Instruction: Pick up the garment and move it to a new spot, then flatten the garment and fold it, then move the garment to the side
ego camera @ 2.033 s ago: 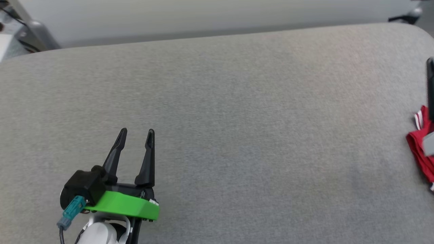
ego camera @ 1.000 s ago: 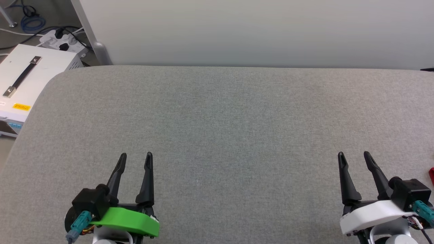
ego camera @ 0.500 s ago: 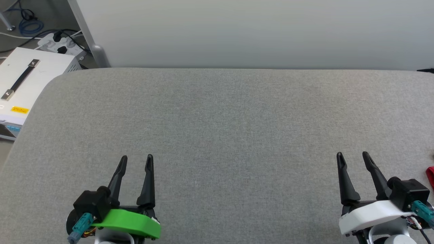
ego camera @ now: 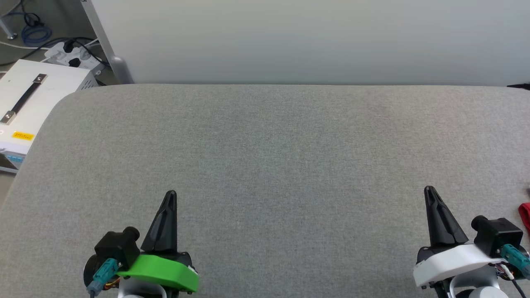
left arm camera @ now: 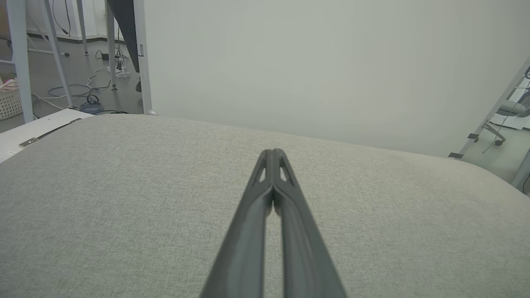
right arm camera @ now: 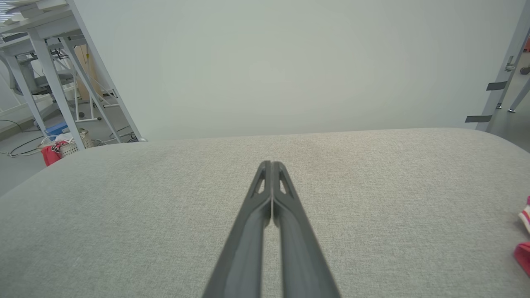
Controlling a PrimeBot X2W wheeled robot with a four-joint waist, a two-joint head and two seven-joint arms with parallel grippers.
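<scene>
Two pincers are pressed shut and hold nothing: your left pincer (ego camera: 170, 196) and your right pincer (ego camera: 430, 192). They sit low over the gray surface (ego camera: 265, 145), well apart, both pointing straight ahead. A small red bit of the garment (ego camera: 525, 216) peeks in just to the right of the right pincer. I cannot tell if it is folded, so your job may be done or not begun.

left gripper (ego camera: 170, 193) sits low at the left on its green wrist, fingers pressed together; right gripper (ego camera: 430, 189) on its white wrist likewise closed, both empty, pointing forward
</scene>
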